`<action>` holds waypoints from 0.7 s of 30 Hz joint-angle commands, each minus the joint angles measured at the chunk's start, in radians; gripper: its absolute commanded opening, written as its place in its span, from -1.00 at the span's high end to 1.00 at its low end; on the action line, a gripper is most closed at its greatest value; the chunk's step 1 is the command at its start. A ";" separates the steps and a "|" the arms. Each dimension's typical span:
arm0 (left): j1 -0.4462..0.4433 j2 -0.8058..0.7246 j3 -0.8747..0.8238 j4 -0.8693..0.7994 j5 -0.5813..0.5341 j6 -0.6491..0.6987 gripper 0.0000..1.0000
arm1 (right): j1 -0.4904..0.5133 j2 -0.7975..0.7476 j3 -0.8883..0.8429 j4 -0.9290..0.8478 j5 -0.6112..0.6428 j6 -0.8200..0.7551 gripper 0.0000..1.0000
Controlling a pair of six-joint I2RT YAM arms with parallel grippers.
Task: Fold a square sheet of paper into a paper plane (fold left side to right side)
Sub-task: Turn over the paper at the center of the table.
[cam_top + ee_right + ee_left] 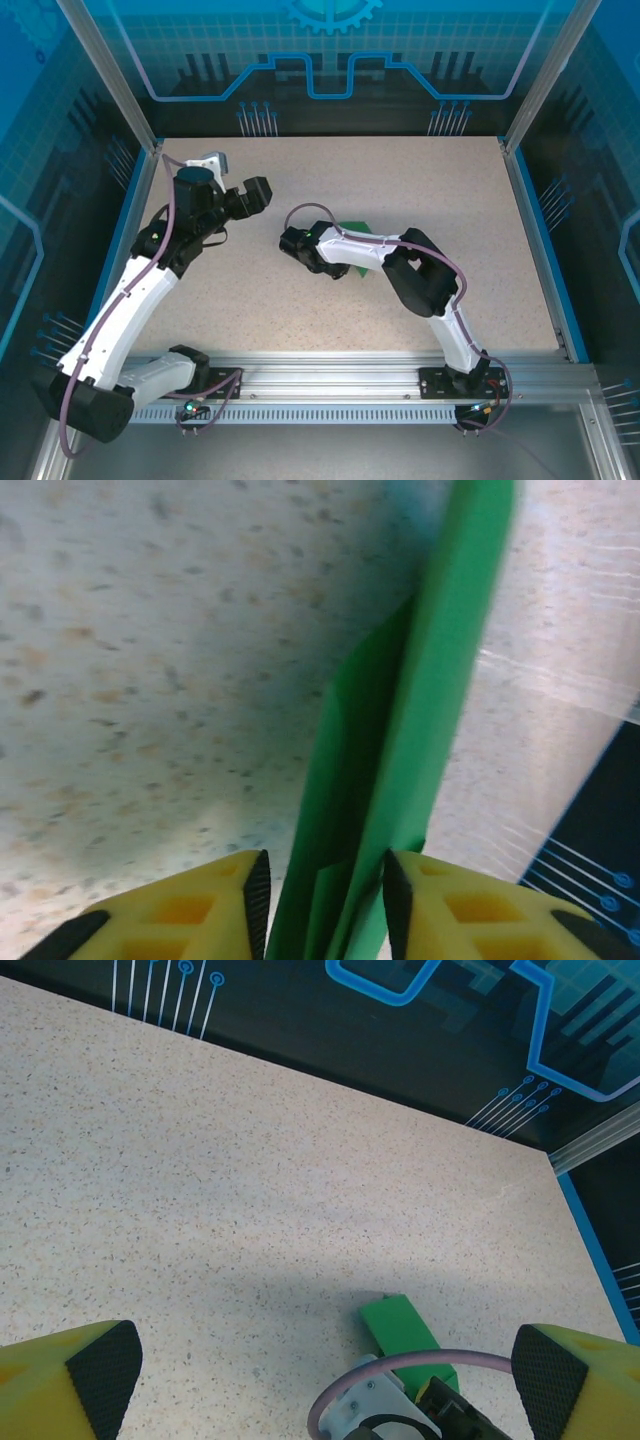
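1. Task thing: the green sheet of paper (352, 228) lies near the middle of the bench (420, 180), partly under the right forearm in the top view. It is no flat square now. The right wrist view shows a narrow strip of several layers with a long crease.
2. Right gripper (325, 880): jaws stand apart and straddle the near end of the strip. I see no pinch on it.
3. Left gripper (325, 1365): jaws wide apart, holding nothing. It hangs above the bench just left of the right gripper and faces the paper.
4. Progress (judgement): the lengthwise folds look done. Nose and wing folds are hidden, so I cannot call the plane finished. Whatever is left is probably a last crease or press.
5. Edges and room: the paper is well apart from the blue side walls (545, 230) and the near rail (340, 375). Open bench lies beyond and to the right. The tight spot is between the two grippers.
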 commanded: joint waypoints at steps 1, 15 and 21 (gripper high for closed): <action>0.011 0.017 0.010 -0.018 0.011 0.012 -0.97 | 0.005 -0.083 -0.030 0.029 -0.149 0.010 0.04; 0.010 0.213 -0.005 0.075 0.284 -0.061 -0.95 | -0.113 -0.644 -0.375 0.304 -0.484 0.130 -0.63; -0.011 0.396 0.004 0.167 0.491 -0.103 -0.78 | -0.268 -0.908 -0.561 0.527 -0.677 0.229 -0.92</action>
